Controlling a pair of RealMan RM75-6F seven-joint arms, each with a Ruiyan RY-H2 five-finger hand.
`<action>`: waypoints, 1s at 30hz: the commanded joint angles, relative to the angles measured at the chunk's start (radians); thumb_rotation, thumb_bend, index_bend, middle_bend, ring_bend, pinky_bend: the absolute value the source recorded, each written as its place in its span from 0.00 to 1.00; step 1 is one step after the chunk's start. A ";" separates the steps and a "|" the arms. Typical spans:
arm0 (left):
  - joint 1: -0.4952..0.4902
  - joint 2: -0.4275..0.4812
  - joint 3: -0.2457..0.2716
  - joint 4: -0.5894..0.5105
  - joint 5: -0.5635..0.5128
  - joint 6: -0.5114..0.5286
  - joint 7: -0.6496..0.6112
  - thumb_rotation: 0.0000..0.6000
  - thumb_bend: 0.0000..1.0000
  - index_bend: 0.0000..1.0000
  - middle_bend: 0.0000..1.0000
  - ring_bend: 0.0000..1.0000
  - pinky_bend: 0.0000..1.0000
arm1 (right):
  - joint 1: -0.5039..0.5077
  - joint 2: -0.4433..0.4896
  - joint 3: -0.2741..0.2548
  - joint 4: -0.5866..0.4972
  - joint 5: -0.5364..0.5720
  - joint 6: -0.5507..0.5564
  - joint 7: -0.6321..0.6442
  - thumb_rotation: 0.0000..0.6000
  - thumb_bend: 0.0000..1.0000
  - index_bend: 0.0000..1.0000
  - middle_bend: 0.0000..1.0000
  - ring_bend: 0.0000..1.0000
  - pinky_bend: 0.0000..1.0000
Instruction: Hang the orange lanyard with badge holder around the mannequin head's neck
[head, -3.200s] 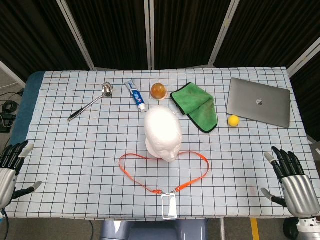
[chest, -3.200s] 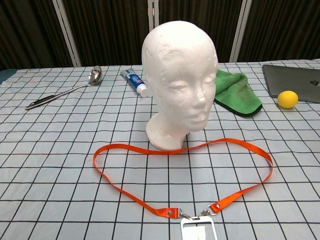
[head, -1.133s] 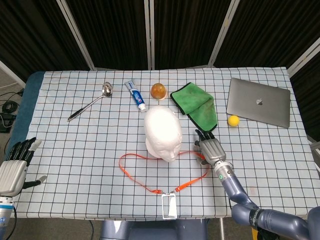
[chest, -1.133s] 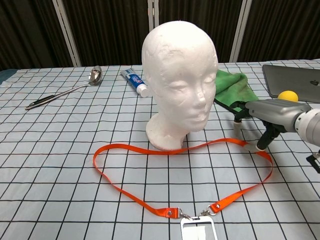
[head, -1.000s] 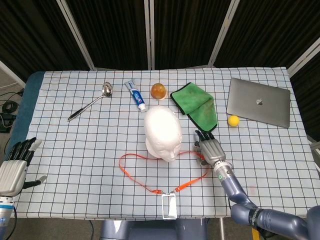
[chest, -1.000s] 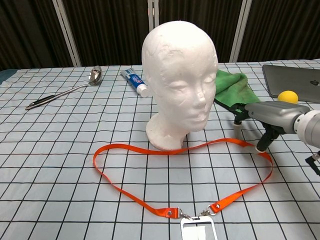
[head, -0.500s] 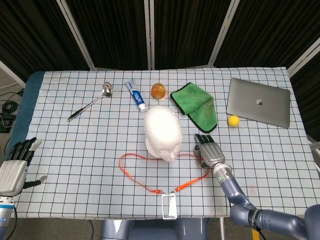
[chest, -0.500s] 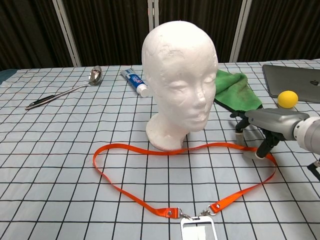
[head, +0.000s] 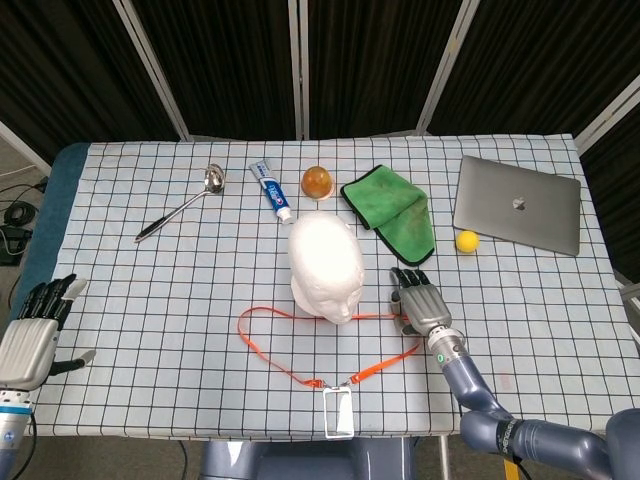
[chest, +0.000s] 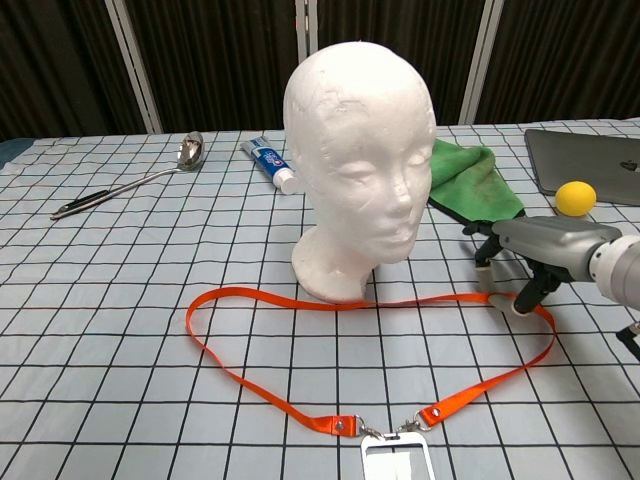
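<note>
The white foam mannequin head (head: 325, 262) (chest: 360, 160) stands upright mid-table. The orange lanyard (head: 265, 352) (chest: 250, 375) lies flat in a loop in front of its base, with the clear badge holder (head: 339, 412) (chest: 400, 465) at the near table edge. My right hand (head: 420, 305) (chest: 545, 250) is down at the loop's right bend, just right of the head's base. Its fingertips (chest: 490, 290) touch the strap, and the thumb stands apart on the strap's other side. My left hand (head: 25, 335) hovers off the table's left edge, fingers spread, holding nothing.
Behind the head lie a spoon (head: 180, 210), a toothpaste tube (head: 271, 192), an amber ball (head: 317, 182) and a green cloth (head: 392, 212). A grey laptop (head: 518, 204) and a yellow ball (head: 466, 240) sit at the right.
My right hand came in from the table's right edge to the lanyard's right bend and lowered its fingers onto the strap, which shifted slightly. The left hand barely moved.
</note>
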 joint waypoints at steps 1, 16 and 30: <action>-0.023 -0.005 -0.007 -0.016 -0.009 -0.036 -0.011 1.00 0.01 0.10 0.00 0.00 0.00 | -0.002 0.003 -0.002 -0.004 -0.009 0.008 0.004 1.00 0.40 0.64 0.04 0.00 0.00; -0.286 -0.177 -0.133 -0.067 -0.194 -0.351 0.164 1.00 0.35 0.40 0.00 0.00 0.00 | -0.016 0.056 -0.006 -0.077 -0.015 0.050 0.000 1.00 0.41 0.65 0.05 0.00 0.00; -0.454 -0.464 -0.177 0.115 -0.350 -0.428 0.342 1.00 0.44 0.44 0.00 0.00 0.00 | -0.008 0.065 -0.015 -0.084 -0.013 0.045 0.001 1.00 0.41 0.65 0.05 0.00 0.00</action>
